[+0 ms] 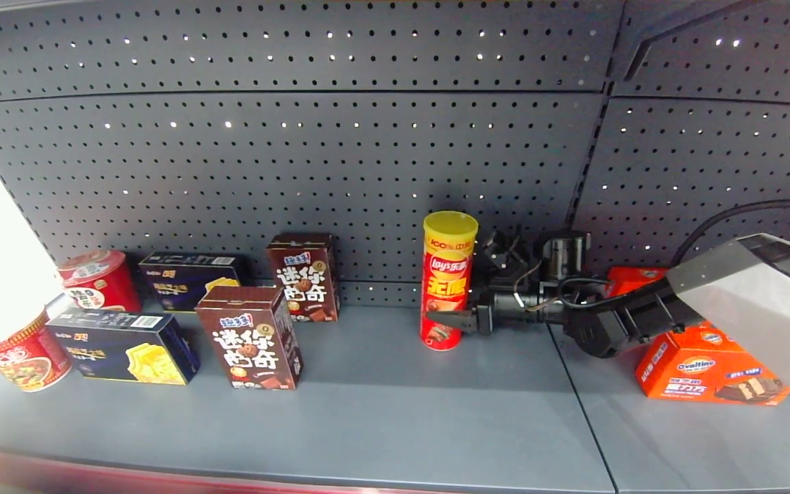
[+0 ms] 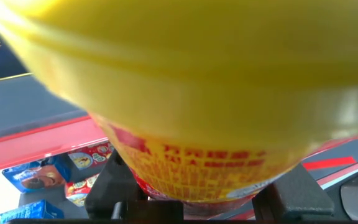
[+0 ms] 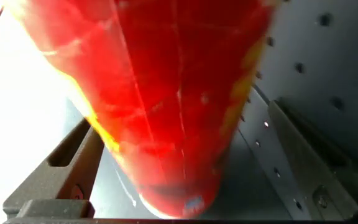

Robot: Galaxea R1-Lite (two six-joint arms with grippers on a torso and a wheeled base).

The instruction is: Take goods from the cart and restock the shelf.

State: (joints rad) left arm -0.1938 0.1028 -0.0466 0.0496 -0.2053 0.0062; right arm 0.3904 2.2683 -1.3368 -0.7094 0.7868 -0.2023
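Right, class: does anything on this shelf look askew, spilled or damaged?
Nothing stands out. Boxes and cups sit intact on the shelf; the can stands upright at the open right gripper; the left gripper holds a yellow cup.

Black right arm (image 1: pixel 631 314), pale grey cover (image 1: pixel 762 302), looping black cable (image 1: pixel 731 213)

Red chip can (image 1: pixel 447 295) with a yellow lid, set against a dark grey pegboard (image 1: pixel 299 151) dotted with holes. There's a brown box (image 1: pixel 251 336), a navy box (image 1: pixel 124 346) splashed yellow, an orange box (image 1: pixel 703 367), a red cup (image 1: pixel 97 281). Up close, a yellow tub (image 2: pixel 185 74), red lower down.
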